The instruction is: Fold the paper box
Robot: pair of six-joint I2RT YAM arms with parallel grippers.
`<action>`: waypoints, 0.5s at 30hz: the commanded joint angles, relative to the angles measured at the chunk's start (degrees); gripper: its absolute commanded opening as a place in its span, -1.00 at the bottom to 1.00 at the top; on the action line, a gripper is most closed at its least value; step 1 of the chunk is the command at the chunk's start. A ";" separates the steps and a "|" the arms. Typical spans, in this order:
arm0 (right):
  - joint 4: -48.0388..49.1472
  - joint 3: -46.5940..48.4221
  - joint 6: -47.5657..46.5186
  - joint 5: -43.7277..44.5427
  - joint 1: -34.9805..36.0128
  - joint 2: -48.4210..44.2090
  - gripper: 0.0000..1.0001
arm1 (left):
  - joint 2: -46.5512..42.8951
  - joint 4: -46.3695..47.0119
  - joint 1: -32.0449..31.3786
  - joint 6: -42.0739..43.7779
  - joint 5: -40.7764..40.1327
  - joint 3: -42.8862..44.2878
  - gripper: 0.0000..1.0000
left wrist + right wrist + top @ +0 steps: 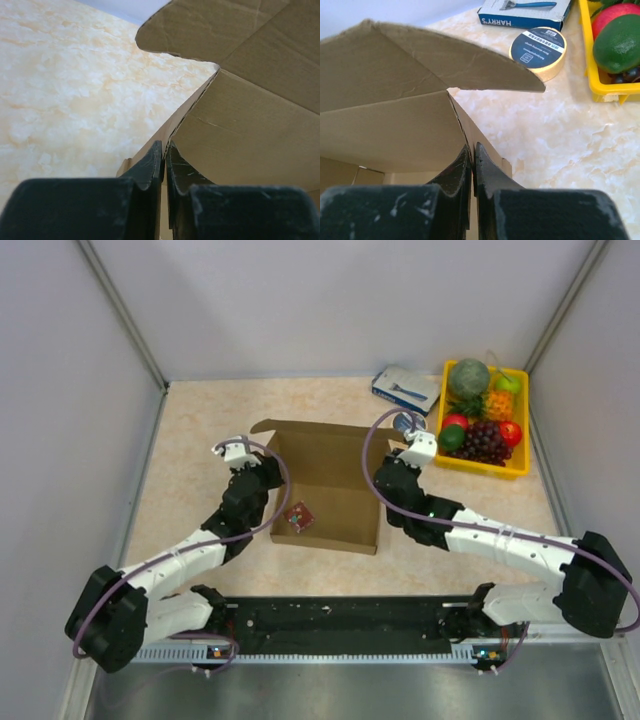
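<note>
Pinching paper box (330, 485) walls | left gripper (165, 151) clamped, left edge | right gripper (472, 151) clamped, right edge

We stretch our left arm (180, 560) up from its base at the near left, forearm angling inward toward the middle. Our right arm (510, 545) lies lower and longer, running from the near right across toward the centre. Both wrists point toward the back. Our left gripper (268, 472) has its dark fingers (150, 165) pressed nearly together, pinching one side wall of the paper box (330, 490). Our right gripper (385, 478) pinches the opposite wall, fingers (487, 167) likewise drawn close.
</note>
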 commanded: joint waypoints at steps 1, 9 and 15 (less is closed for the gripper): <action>-1.06 -2.63 1.28 5.98 1.63 -1.08 -1.00 | -2.87 -6.55 -0.12 -1.37 -2.32 -3.94 -0.83; -1.06 -6.41 6.38 10.37 5.67 -2.14 -1.00 | -4.99 -6.99 -0.82 -4.98 0.14 -8.87 -0.84; -2.03 -9.40 10.59 12.13 8.57 -1.79 -1.00 | -7.89 -8.05 -1.26 -6.47 -0.47 -12.29 -0.83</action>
